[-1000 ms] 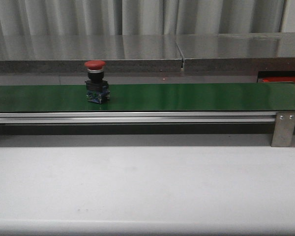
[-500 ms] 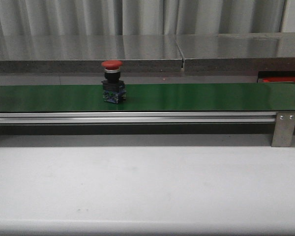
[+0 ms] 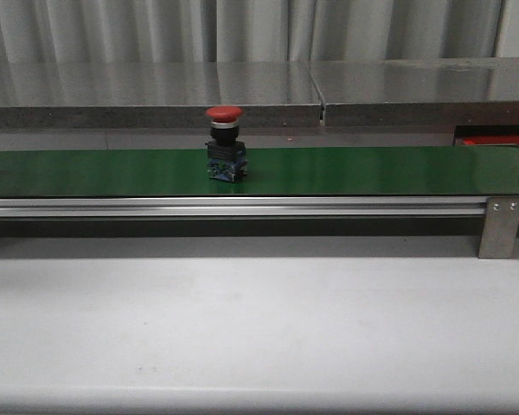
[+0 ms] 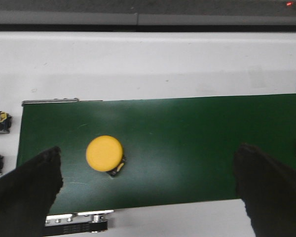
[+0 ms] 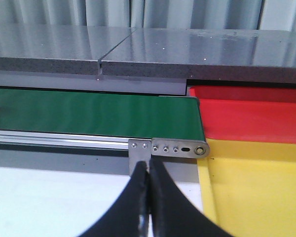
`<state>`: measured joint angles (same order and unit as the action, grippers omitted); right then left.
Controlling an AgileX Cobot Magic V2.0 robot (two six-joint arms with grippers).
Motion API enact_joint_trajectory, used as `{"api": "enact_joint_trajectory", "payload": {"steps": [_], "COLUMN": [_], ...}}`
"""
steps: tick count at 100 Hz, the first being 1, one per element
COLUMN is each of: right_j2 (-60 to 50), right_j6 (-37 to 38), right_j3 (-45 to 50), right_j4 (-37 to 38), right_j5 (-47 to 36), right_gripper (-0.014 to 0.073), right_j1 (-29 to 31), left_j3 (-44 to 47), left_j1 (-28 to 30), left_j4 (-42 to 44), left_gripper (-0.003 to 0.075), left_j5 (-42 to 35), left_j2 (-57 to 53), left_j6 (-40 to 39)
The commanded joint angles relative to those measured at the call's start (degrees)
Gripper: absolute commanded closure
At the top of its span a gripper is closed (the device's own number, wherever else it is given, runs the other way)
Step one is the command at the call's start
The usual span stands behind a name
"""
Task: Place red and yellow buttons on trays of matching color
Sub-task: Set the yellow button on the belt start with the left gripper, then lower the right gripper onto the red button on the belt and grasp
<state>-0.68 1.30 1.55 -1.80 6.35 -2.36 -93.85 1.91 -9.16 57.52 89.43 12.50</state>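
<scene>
We see the red button (image 3: 224,143) has slid right along the green belt (image 3: 372,169); our left gripper (image 4: 148,190) is wide, our right gripper (image 5: 149,197) pinched closed on nothing.

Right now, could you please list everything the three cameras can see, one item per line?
Red button: one, red cap on a dark body, upright on the belt left of centre in the front view.
Yellow button: one, yellow cap, on the belt below the left gripper.
Conveyor belt: one, green, running across the table's far side.
Red tray: one, red, past the belt's right end.
Yellow tray: one, yellow, beside the red tray, nearer the robot.
Table: one, white, in front of the belt.
Left gripper: one, black, open above the belt.
Right gripper: one, black, shut, empty, near the trays.
</scene>
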Motion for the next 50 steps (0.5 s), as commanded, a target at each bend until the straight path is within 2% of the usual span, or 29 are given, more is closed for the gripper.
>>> {"api": "enact_joint_trajectory", "payload": {"steps": [1,14,32,41,50], "right_j2": [-0.96,-0.96,-0.96,-0.96,-0.96], "right_j6": [0.0,0.0,0.0,0.0,0.0], "right_j3": [-1.11,-1.11,-1.11,-1.11,-1.55], "right_j4": [0.41,0.41,-0.17,-1.57,-2.98], "right_j5": [-4.76,-6.05,-9.69,-11.76,-11.88], "right_gripper": [0.0711,0.0711,0.0711,0.0711,0.0711], "right_j1": [-0.15,-0.15,-0.15,-0.15,-0.15], "left_j3": [6.28,22.5,42.5,50.34,55.79], "left_j1": [-2.23,-5.12,-5.49,-5.49,-5.49], "left_j4": [-0.91,-2.43,-4.33,-4.33,-4.33], "left_gripper": [0.007,0.007,0.0085,0.0148,0.0284], "left_j5": [-8.05,-18.47,-29.68,-32.63,-33.67], "left_j2": [-9.69,-21.85,-39.43,-47.4,-54.23], "left_j6": [0.02,-0.06,-0.11,-0.11,-0.32]}}
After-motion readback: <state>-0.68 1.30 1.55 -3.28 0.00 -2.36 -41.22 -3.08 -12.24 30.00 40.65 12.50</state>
